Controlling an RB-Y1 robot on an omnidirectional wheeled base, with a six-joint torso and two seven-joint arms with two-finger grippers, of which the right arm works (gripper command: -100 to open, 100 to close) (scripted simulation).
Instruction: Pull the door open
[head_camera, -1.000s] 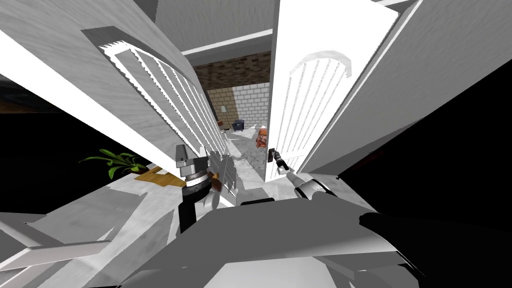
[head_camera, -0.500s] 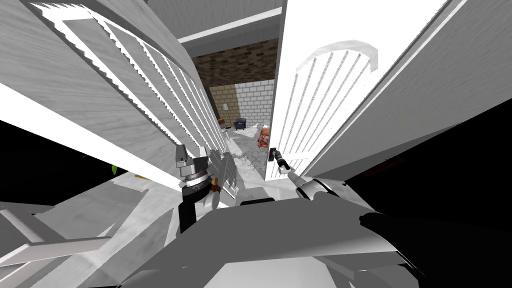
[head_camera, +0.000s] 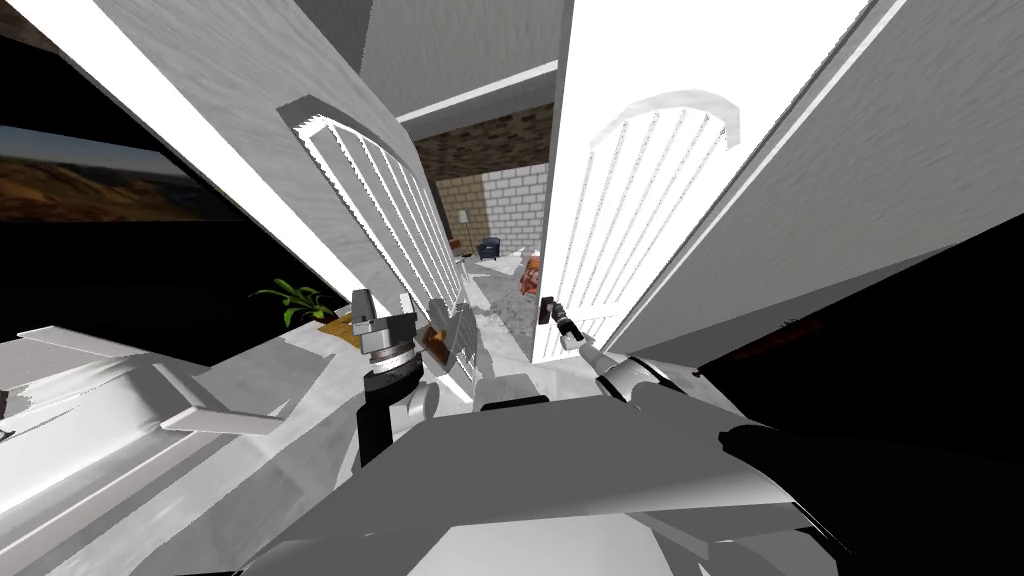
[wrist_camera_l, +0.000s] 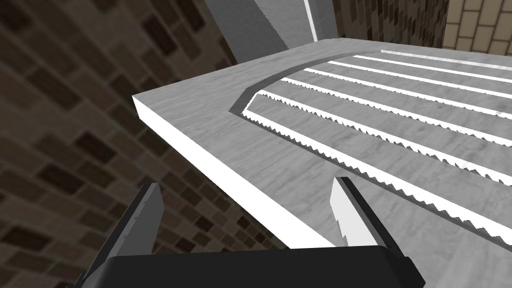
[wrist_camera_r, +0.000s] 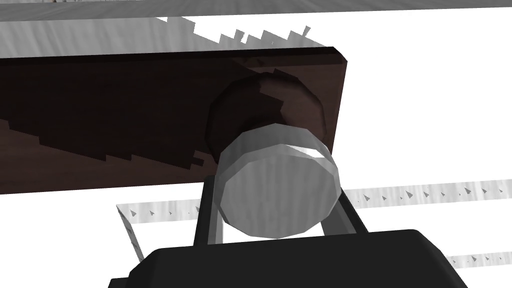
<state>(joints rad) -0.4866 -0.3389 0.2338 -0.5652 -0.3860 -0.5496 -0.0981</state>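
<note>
- My right jaws stay clamped on the knob (wrist_camera_r: 277, 190) of the right door (head_camera: 640, 200), pressing its sides.
- The whole head view has swung in the last second. This is my own move, and the plant (head_camera: 295, 298) shifts with it.
- The right door stands ajar. I judge the pull under way, with the grip intact.
- My left jaws are wide open and empty, astride the left door (wrist_camera_l: 350, 130) edge.

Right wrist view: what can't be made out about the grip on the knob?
- Right hand: in the right wrist view, its fingertips are hidden behind the knob.
- Dark plate: same view, cut off by the picture's edge.
- Head view: the knob is too small to tell from the hand at the door edge.
</note>
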